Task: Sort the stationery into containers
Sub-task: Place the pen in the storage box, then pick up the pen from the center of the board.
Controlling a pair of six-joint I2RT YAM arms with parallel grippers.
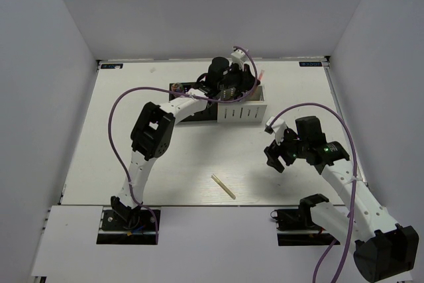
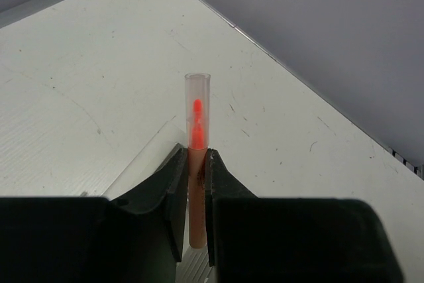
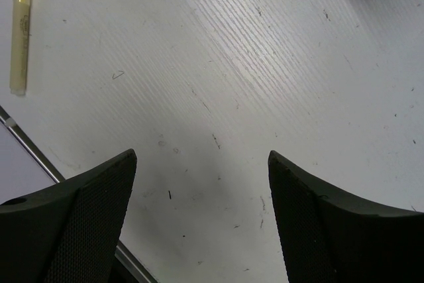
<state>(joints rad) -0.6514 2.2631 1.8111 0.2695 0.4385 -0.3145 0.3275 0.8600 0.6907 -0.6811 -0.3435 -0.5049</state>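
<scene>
The pale stick [image 1: 223,186] lies flat on the table [image 1: 99,164], close to its near edge and about midway between the two arm bases. Its long axis runs on a diagonal, from far-left to near-right. In the right wrist view it shows at the upper left corner [image 3: 19,31], apart from the fingers.

The right gripper [image 1: 276,156] hangs above bare table towards the right edge, a little farther in than the stick. Its jaws stand wide apart with nothing between them [image 3: 202,157]. From this gripper the stick lies to the left and slightly nearer, and the right arm is plainly the closer of the two. By my reading, a pick would call for a reach leftward but no real wrist turn, as the jaws already stand across that diagonal.

Farther in, near the middle of the far edge, stands the row of holders [image 1: 242,112]. The left gripper [image 2: 192,164] is over it, clamped on the thin pink stick [image 2: 197,117]. The stick stands out past the fingertips. Which compartment lies below it I cannot tell.
</scene>
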